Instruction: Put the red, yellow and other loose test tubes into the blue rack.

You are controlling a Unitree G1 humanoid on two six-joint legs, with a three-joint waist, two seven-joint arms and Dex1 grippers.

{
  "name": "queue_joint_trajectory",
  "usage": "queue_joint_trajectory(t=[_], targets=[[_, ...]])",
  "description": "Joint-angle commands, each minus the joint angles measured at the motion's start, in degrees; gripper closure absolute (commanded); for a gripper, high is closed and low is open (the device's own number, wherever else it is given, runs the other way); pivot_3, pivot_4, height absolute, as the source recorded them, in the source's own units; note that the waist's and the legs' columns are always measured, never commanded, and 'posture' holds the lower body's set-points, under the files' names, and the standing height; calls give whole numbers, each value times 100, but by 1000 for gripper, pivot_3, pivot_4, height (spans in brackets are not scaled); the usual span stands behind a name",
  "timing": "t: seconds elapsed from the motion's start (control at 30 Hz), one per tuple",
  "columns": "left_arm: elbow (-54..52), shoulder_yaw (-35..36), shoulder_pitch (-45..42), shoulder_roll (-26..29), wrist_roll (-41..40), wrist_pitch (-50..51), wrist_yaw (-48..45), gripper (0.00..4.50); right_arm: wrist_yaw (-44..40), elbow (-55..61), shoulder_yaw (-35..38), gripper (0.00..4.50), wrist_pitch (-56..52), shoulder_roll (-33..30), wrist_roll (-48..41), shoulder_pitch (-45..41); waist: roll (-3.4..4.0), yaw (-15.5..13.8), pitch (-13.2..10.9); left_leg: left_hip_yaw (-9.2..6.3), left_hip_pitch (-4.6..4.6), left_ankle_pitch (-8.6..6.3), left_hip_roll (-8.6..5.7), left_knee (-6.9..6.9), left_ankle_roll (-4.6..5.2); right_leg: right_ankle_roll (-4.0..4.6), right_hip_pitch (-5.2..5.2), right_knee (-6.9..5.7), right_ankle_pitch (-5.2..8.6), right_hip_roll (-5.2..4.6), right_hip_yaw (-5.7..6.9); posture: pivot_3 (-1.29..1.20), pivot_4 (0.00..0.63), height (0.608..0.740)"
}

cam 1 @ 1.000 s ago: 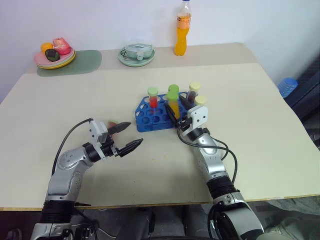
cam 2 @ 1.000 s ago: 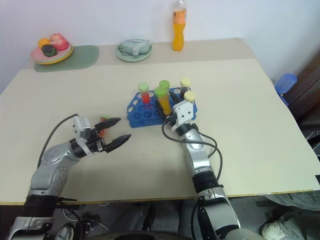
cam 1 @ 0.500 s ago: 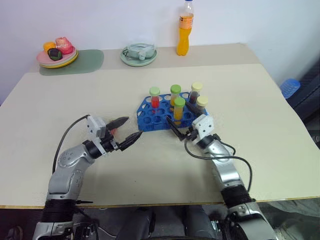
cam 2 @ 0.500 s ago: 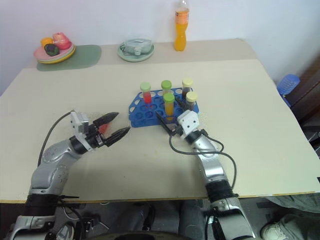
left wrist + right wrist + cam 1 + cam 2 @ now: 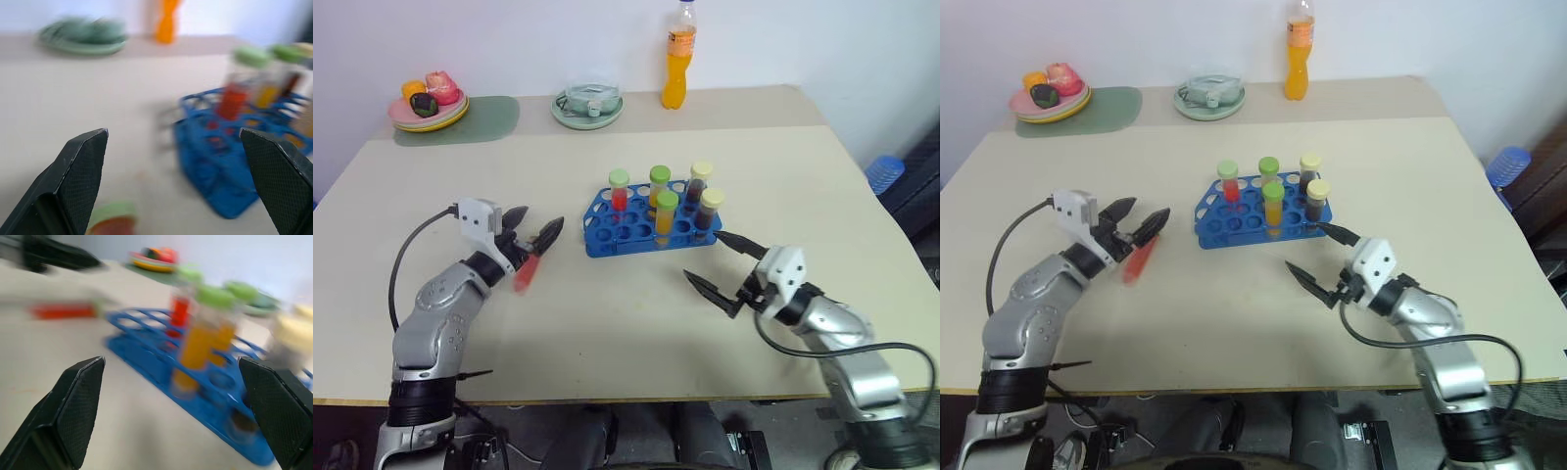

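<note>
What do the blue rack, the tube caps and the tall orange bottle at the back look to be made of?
Blue rack: likely moulded plastic, uniform bright blue with a slight sheen, thin walls around the round holes.
Tube caps: probably plastic, opaque matte green and pale yellow; tube bodies look clear, glass or plastic is open.
Orange bottle: clear plastic by the look, orange liquid showing through, with a label band near the top.

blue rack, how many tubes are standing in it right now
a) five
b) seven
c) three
a) The blue rack holds five upright tubes: a red one with a green cap, two orange ones with green caps, and two dark ones with pale yellow caps.
</note>
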State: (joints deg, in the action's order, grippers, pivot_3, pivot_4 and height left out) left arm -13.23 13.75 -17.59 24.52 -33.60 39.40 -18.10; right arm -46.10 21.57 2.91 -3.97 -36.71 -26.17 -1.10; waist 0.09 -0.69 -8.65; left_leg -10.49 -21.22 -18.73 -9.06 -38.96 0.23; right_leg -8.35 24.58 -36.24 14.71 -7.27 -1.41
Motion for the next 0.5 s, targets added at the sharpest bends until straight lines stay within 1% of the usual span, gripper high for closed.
queue_joint_trajectory(t=[0.03, 0.13, 0.2, 0.3, 0.37, 0.43, 0.5], targets=[[-313, 515, -838, 242, -487, 2813, 1191, 78, -198, 586, 318, 43, -510, -231, -724, -286, -7, -10, -2, -1, 0, 0, 0, -1, 0, 0, 0, 0, 0, 0, 0, 0, 150, 740], [168, 665, -1925, 396, -539, 4546, 1302, 78, -320, 766, 400, 43, -994, -426, -1155, -575, -18, -31, -7, -2, -5, -1, -3, -9, 3, -1, 1, -2, 0, 1, 1, 0, 150, 740], [342, 861, -2450, 304, -434, 5110, 1389, 78, -364, 824, 412, 43, -1213, -466, -1354, -703, -21, -24, -8, -10, -10, -2, -5, -12, 3, -1, 2, -2, 0, 2, 7, 0, 150, 740], [1105, 698, -2930, 459, -605, 5310, 1712, 78, -475, 804, 367, 43, -1427, -503, -1464, -807, -21, -12, -8, -11, -11, -2, -5, -7, 3, -1, 5, 0, 0, 0, 9, 0, 150, 740], [1299, 521, -3056, 549, -663, 5310, 1819, 78, -557, 757, 355, 43, -1450, -528, -1395, -834, -21, 7, -8, -10, -10, -1, -5, -5, 1, -1, 9, -2, 0, -1, 8, 0, 150, 740], [1698, 276, -3237, 557, -795, 5310, 2012, 78, -720, 675, 363, 43, -1458, -612, -1326, -824, -21, -3, -9, -11, -11, -1, -5, -4, 1, -1, 13, -4, 0, -1, 6, 0, 150, 740], [2146, 240, -3419, 456, -809, 5310, 2343, 78, -807, 608, 383, 43, -1443, -642, -1272, -823, -23, -22, -9, -11, -11, -1, -6, -6, 1, -2, 12, -3, -1, -1, 7, 0, 150, 740]])
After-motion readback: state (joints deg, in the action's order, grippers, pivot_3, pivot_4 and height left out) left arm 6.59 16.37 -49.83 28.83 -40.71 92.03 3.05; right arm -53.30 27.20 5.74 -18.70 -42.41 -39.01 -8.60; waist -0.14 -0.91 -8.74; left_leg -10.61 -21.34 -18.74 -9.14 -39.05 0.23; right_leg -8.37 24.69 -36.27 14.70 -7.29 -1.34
